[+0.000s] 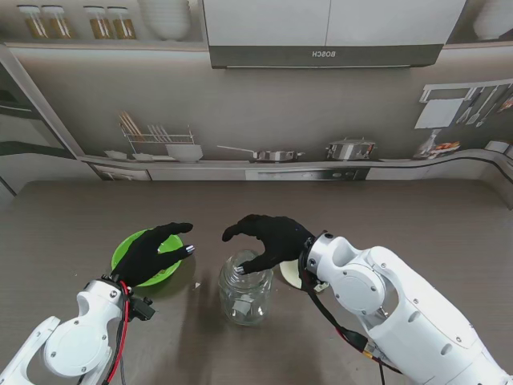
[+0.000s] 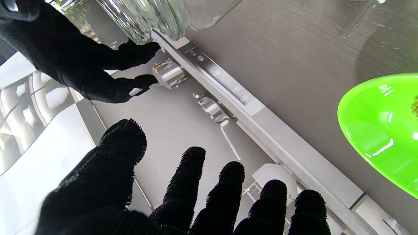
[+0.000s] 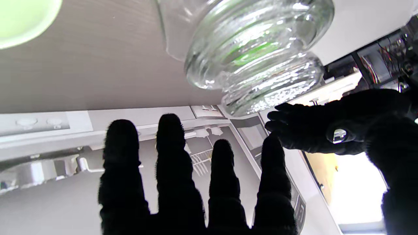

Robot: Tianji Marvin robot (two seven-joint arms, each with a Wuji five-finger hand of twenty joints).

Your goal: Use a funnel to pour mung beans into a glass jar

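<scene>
Hovering with fingers spread, the right hand (image 1: pixel 268 238) hangs over the mouth of the glass jar (image 1: pixel 245 289), palm turned sideways, thumb stretched toward the left, holding nothing. Its fingertips (image 3: pixel 169 125) fan out apart in the right wrist view, none of them wrapped round anything, and the jar's ribbed neck (image 3: pixel 258 49) shows just past them. Whether a fingertip brushes the jar's rim in the stand's view, I cannot tell.

Over on the left, the left hand (image 1: pixel 154 254) is just as loose: fingers extended and apart, gripping nothing, poised over the green bowl (image 1: pixel 128 245). One of its fingers (image 2: pixel 194 163) points out past the bowl's right rim, toward the jar. The left wrist view catches the bowl's bright green wall (image 2: pixel 375 130) with a few small greenish grains at the picture's edge, too little to call for sure.

Jar upright on the brown table (image 1: pixel 401 216), near the middle, nearer to me than both hands' fingertips. Just to its right, a pale round object (image 1: pixel 288 274) peeks out from under the right wrist; too hidden to say what it is. Bowl and jar stand near each other, not touching.
</scene>
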